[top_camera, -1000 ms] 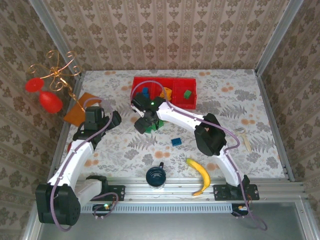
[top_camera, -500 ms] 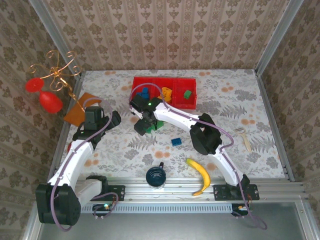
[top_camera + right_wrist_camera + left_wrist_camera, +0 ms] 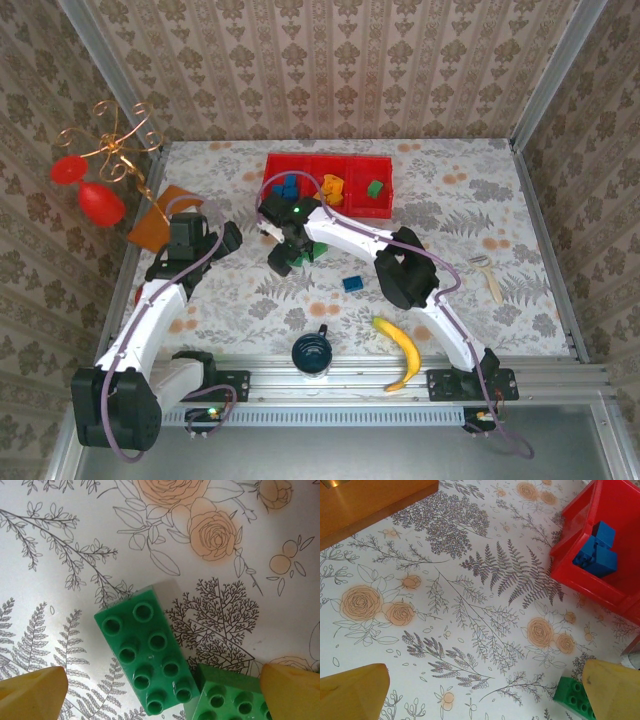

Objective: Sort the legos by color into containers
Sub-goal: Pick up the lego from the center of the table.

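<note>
The right tool gaped wide, empty, above two green legos on the counter beside the red tray. The left tool stood apart too. Tray compartments held blue legos, orange legos, a green brick.

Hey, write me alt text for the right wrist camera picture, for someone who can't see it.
Two green toy bricks lie on a flower-printed tablecloth, seen from close above: a long eight-stud brick in the middle and a second brick cut off at the bottom edge beside it. Two yellow fingers stand wide apart in the bottom corners.
</note>
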{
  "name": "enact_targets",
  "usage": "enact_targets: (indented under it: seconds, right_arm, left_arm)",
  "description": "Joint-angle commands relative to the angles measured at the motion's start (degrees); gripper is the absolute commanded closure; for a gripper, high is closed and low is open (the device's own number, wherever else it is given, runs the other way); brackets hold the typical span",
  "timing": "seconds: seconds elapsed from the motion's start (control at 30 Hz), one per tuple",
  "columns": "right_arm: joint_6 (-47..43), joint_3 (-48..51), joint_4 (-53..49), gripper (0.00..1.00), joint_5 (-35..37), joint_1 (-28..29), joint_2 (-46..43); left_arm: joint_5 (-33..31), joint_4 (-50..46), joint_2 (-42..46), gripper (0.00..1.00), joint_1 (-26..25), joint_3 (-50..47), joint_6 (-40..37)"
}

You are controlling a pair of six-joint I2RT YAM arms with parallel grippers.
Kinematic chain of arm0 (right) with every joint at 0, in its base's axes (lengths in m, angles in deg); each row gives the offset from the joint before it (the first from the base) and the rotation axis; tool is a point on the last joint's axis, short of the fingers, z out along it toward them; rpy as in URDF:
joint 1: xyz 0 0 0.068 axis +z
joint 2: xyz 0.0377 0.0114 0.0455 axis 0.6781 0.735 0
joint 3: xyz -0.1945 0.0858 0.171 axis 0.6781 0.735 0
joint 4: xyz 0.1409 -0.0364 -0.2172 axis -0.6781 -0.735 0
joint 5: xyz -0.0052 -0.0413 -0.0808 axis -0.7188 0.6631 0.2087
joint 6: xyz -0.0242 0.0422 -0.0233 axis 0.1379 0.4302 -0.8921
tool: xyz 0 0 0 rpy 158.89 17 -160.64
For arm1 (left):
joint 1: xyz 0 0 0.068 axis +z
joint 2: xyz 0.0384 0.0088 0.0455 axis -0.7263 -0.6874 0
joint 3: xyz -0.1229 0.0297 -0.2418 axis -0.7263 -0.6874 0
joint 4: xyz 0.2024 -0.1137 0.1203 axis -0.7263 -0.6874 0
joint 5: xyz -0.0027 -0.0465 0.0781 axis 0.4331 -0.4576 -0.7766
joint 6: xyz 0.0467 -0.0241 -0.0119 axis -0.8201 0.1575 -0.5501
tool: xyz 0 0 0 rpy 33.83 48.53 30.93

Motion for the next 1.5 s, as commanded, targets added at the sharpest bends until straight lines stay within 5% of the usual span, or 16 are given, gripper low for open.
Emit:
enact_targets:
  seconds: [0.0,0.67,1.47]
  right_arm:
    - [-2.20,-1.93,-2.53,0.00,-2.91,0.29,1.16]
    - [-4.14,-6.76,-8.24,0.27,-3.03,0.97,6.46]
    - [1.44,0.25,-3.54,0.76,-1.38,2.76,2.37]
  left_arm:
    - [0.75,0.44,0.10,0.00,0.51,-0.24,0.97]
    - [0.88,0.52,0.05,0.00,0.76,-0.55,1.14]
    - [1.40,-0.29,1.41,0.00,1.37,-0.42,1.08]
